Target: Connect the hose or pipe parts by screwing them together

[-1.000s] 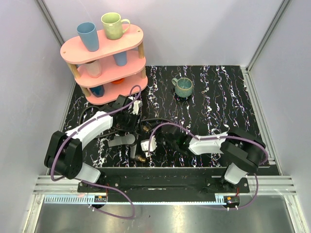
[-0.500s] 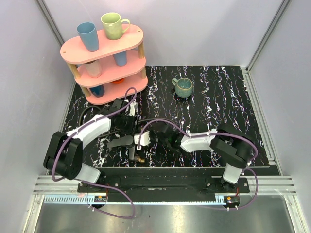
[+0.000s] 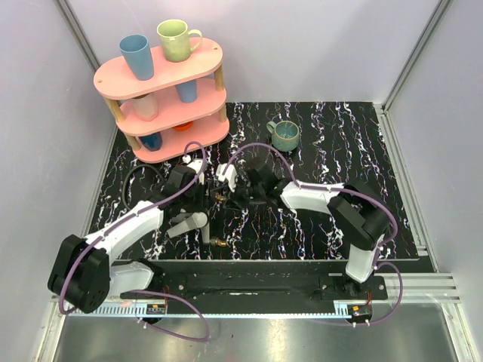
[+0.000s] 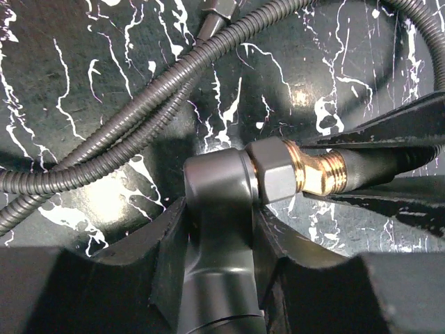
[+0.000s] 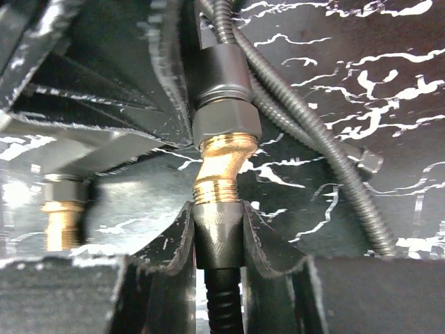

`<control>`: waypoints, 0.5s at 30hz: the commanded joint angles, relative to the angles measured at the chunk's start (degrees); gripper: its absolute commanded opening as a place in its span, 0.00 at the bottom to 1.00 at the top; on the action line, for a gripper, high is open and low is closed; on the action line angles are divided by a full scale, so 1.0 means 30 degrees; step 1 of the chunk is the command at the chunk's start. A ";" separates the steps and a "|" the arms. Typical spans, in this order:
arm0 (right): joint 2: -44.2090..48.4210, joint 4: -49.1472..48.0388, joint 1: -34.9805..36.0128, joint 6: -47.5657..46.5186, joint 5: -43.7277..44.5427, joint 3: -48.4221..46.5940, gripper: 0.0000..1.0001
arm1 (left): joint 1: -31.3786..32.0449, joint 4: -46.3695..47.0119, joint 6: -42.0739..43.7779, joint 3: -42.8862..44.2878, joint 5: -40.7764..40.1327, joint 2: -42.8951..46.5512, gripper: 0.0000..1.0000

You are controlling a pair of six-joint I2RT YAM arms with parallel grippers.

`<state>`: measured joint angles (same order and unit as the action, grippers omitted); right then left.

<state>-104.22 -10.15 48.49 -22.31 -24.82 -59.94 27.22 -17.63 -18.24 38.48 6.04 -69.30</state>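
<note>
Swung a short way up the counter [image 3: 339, 151], the right tool [image 5: 217, 219] now meets the left tool [image 4: 220, 216] near the counter's middle. The left tool clamps the grey stem [image 4: 215, 174]. The right tool grips the hose nut [image 5: 217, 240], butted against the stem's brass thread [image 5: 217, 184]. Threading looks barely begun. Next, the nut needs turning squarely while the stem is held steady.

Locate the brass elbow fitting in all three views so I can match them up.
Top external: brass elbow fitting is a tiny glint just left of and below picture centre.
Left wrist: the fitting is right of centre, sticking out rightward from a dark hex nut.
Right wrist: the fitting is at centre, directly below that hex nut.
Shared landmark: the hex nut, clear in both wrist views, too small to make out from above.
</note>
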 commanded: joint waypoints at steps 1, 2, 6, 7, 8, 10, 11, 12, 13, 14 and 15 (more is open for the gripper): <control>-0.1318 -0.3054 -0.1216 0.8914 -0.5400 -0.1582 0.00 | 0.1531 0.5786 -0.0394 -0.0637 0.1242 0.1770 0.00; -0.1642 -0.4598 -0.1396 1.1046 -0.6250 -0.1495 0.00 | 0.1763 0.6542 -0.0366 -0.1248 0.0512 0.1974 0.00; -0.3165 -0.9408 -0.2041 1.6097 -0.9269 -0.0590 0.00 | 0.2059 0.9820 -0.0132 -0.2833 -0.0286 0.2795 0.00; -0.3604 -1.0289 -0.2129 1.6919 -0.9421 -0.0354 0.00 | 0.2059 1.0179 -0.0073 -0.3039 -0.0431 0.2970 0.00; -0.3811 -1.2154 -0.2333 1.8406 -0.9422 -0.0119 0.00 | 0.2059 1.0386 0.0044 -0.3157 -0.0693 0.2972 0.00; -0.3901 -1.2787 -0.2422 1.8948 -0.9161 0.0439 0.00 | 0.2059 1.0010 0.0103 -0.2955 -0.0638 0.2711 0.00; -0.3756 -1.2469 -0.2423 1.8253 -0.8869 0.0527 0.00 | 0.2059 0.9688 0.0277 -0.2547 -0.0551 0.2564 0.00; -0.3551 -1.1305 -0.2423 1.7550 -0.8257 0.0673 0.06 | 0.2059 0.8872 0.0337 -0.2282 -0.0463 0.2446 0.00; -0.2969 -1.0859 -0.2452 1.6817 -0.7961 0.0819 0.12 | 0.2059 0.8400 0.0425 -0.2077 -0.0462 0.2329 0.00; -0.2557 -1.0245 -0.2423 1.5592 -0.7059 0.1372 0.15 | 0.2059 0.7902 0.0542 -0.1581 -0.0433 0.2183 0.00; -0.2089 -0.9833 -0.2452 1.4884 -0.6440 0.1638 0.26 | 0.2030 0.6911 0.0659 -0.1344 -0.0374 0.2036 0.00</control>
<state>-113.51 -40.12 39.42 23.57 -49.19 -57.89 29.76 -5.08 -20.97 31.09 -2.44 -61.41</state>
